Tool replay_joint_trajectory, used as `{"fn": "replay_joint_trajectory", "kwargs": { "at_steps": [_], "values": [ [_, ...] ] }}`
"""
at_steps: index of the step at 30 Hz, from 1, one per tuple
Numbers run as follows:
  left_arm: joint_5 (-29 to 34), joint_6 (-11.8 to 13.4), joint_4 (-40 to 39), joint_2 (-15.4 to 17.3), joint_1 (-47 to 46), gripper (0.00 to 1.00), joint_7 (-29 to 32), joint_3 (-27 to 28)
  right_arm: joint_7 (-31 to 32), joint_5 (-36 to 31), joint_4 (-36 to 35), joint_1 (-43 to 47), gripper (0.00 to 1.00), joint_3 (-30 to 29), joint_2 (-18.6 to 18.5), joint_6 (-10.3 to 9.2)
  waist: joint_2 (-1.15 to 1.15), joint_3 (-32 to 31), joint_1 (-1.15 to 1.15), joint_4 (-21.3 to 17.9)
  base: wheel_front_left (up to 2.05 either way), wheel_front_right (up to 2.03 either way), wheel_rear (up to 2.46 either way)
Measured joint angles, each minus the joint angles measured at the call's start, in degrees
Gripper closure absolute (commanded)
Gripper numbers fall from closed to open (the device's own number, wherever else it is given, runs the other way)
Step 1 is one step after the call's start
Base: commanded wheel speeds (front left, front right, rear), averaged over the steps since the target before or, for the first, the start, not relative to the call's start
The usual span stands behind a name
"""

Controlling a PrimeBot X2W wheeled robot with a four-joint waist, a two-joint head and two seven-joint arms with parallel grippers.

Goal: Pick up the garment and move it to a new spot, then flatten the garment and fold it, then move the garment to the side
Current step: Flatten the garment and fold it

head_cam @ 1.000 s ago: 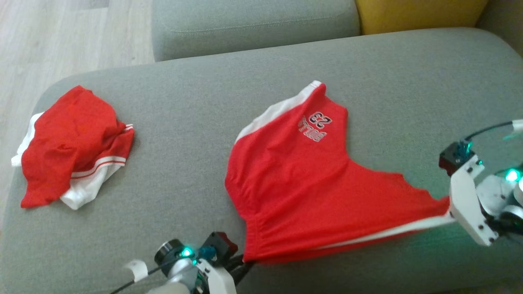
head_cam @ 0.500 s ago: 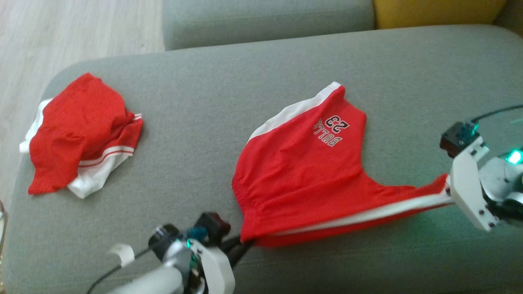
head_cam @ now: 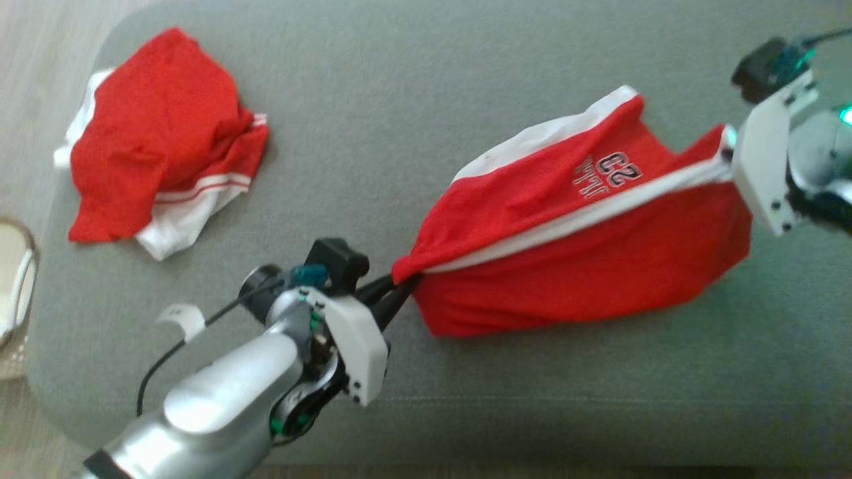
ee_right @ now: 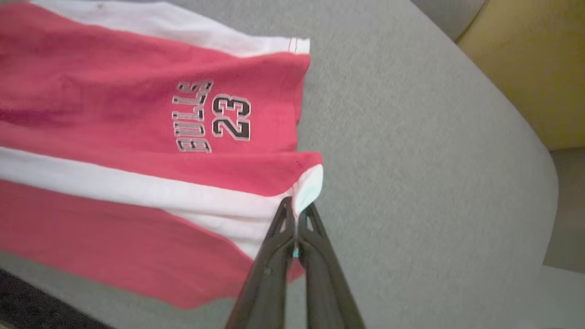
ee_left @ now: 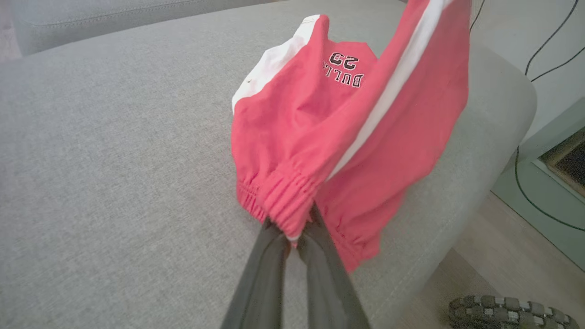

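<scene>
The garment (head_cam: 572,253) is a pair of red shorts with a white side stripe and a "BULLS 23" print, one edge held stretched above the grey sofa seat (head_cam: 399,120). My left gripper (head_cam: 403,283) is shut on its elastic waistband corner (ee_left: 288,205). My right gripper (head_cam: 729,156) is shut on the white-striped hem corner (ee_right: 306,192) at the far right. One red panel hangs down between the two grips, and the printed leg (ee_right: 210,116) lies behind it.
A second crumpled red and white garment (head_cam: 160,140) lies at the seat's far left. A pale woven basket (head_cam: 13,293) stands on the floor beside the left edge. A yellow cushion (ee_right: 525,59) and cables (ee_left: 534,68) lie past the right end.
Both grippers have lifted the held edge of the shorts toward the back, so the fabric now hangs taut between them. The head camera has tilted down, shifting the whole picture.
</scene>
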Motion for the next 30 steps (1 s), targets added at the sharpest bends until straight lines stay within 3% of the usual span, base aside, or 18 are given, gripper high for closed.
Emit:
{"fn": "replay_joint_trajectory", "kwargs": {
  "at_steps": [14, 22, 23, 24, 25, 26, 27, 28, 30],
  "values": [
    [-0.02, -2.22, 10.49, -7.86, -7.28, 1.00, -5.79, 2.77, -17.73, -5.66, 16.17, -12.87, 1.00, 4.89, 4.58, 0.00, 0.00, 9.81, 0.00, 6.03, 0.00, 0.00, 0.00],
    [-0.03, -3.47, 14.60, -10.56, -9.21, 1.00, -8.24, 3.22, -22.79, -5.66, 23.96, -16.02, 1.00, 6.65, 6.24, 0.00, 0.00, 12.43, 0.00, 7.33, 0.00, 0.00, 0.00],
    [-0.03, -3.49, 14.92, -10.84, -9.44, 0.92, -8.46, 3.25, -22.94, -5.66, 24.83, -16.27, 1.00, 6.71, 6.57, 0.00, 0.00, 12.64, 0.00, 7.37, 0.00, 0.00, 0.00],
    [-0.04, -3.59, 15.27, -11.16, -9.62, 0.57, -8.50, 3.28, -23.02, -5.63, 25.62, -16.45, 1.00, 6.83, 6.84, 0.00, 0.00, 12.79, 0.00, 7.39, 0.00, 0.00, 0.00],
    [-0.04, -3.99, 15.57, -11.46, -9.74, 0.03, -9.00, 3.37, -23.02, -5.53, 26.41, -16.56, 1.00, 6.94, 7.12, 0.00, 0.00, 12.91, 0.00, 7.38, 0.00, 0.00, 0.00],
    [-0.04, -3.98, 15.86, -11.78, -9.81, 0.00, -9.51, 3.57, -23.02, -5.42, 27.24, -16.61, 1.00, 7.04, 7.37, 0.00, 0.00, 12.98, 0.00, 7.32, 0.00, 0.00, 0.00],
    [-0.05, -3.92, 16.17, -12.09, -9.86, 0.00, -9.87, 3.83, -23.04, -5.37, 28.08, -16.71, 0.94, 7.11, 7.67, 0.00, 0.00, 13.01, 0.00, 7.23, 0.00, 0.00, 0.00],
    [-0.04, -3.90, 16.49, -12.36, -9.95, 0.00, -10.11, 4.08, -23.60, -5.43, 28.89, -16.90, 0.00, 7.13, 7.90, 0.00, 0.00, 13.01, 0.00, 7.11, 0.00, 0.00, 0.00],
    [-0.05, -3.75, 16.89, -12.62, -10.17, 0.00, -11.07, 4.79, -25.81, -5.92, 30.81, -17.61, 0.00, 6.76, 8.49, 0.00, 0.00, 12.84, 0.01, 6.79, 0.00, 0.00, 0.00]
  ]
}}
